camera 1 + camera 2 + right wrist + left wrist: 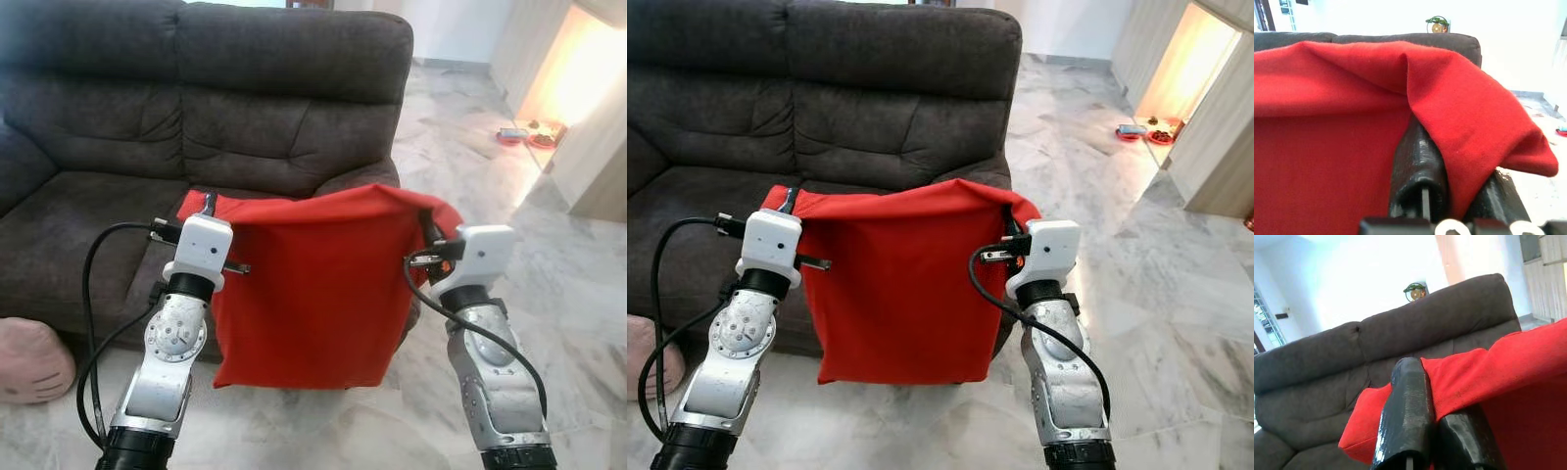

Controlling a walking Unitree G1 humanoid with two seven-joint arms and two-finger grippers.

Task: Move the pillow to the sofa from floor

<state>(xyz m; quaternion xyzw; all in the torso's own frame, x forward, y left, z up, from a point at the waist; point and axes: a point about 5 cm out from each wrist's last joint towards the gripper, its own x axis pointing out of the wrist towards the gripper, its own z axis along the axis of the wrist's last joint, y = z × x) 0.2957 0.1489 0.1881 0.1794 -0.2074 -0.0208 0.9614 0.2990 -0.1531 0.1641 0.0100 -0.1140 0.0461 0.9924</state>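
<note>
I hold the red pillow (313,294) up off the floor (460,411) by its two top corners, my left end effector (208,208) clenched on one corner and my right end effector (427,227) clenched on the other, so the cloth hangs flat between my arms in front of the dark sofa (196,127). Gripping both corners keeps it spread and clear of the floor, and its top edge sits about level with the seat front, so I judge it is ready to be carried forward onto the cushion.
</note>
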